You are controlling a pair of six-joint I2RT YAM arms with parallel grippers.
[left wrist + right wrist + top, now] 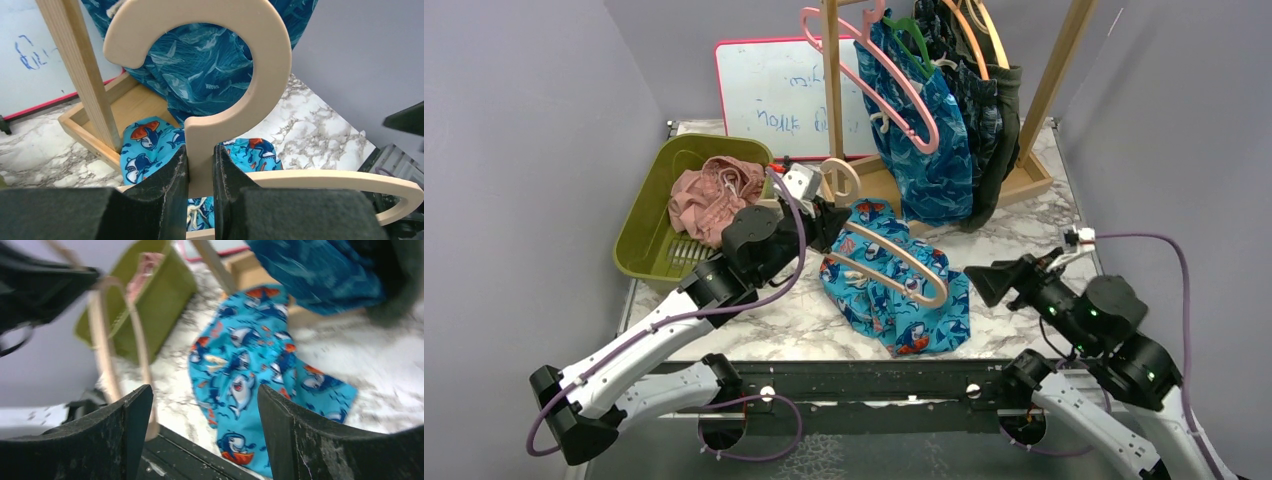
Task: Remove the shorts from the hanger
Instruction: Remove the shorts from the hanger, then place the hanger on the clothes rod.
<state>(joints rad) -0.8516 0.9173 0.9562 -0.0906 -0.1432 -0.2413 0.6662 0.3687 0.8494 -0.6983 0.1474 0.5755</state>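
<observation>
- The left pincer (pixel 200 161) is clamped on the neck of the cream hanger (pixel 270 65), just under its hook. The hook stands upright above the fingers.
- The bright blue cartoon-print shorts (pixel 914 325) lie spread on the table (pixel 1044 240), beneath the hanger and on its near side.
- The hanger's long axis runs from the left pincer towards the right arm, and the shorts lie roughly along that line.
- The right pincer (pixel 984 283) gapes wide and holds nothing. It sits just past the hanger's free end, apart from both hanger and cloth, and is the nearer arm to the shorts' loose edge.
- The top view overlaps hanger and shorts, so it cannot show whether they are still threaded. The blurred right wrist view shows the hanger's loop bare, with the cloth off to one side, so the shorts are probably free.
- Left of the hanger, dusty pink shorts (pixel 714 195) rest in the green basket (pixel 639 235).
- Beyond the hanger, blue leaf-print shorts (pixel 929 150) hang on the rack.
</observation>
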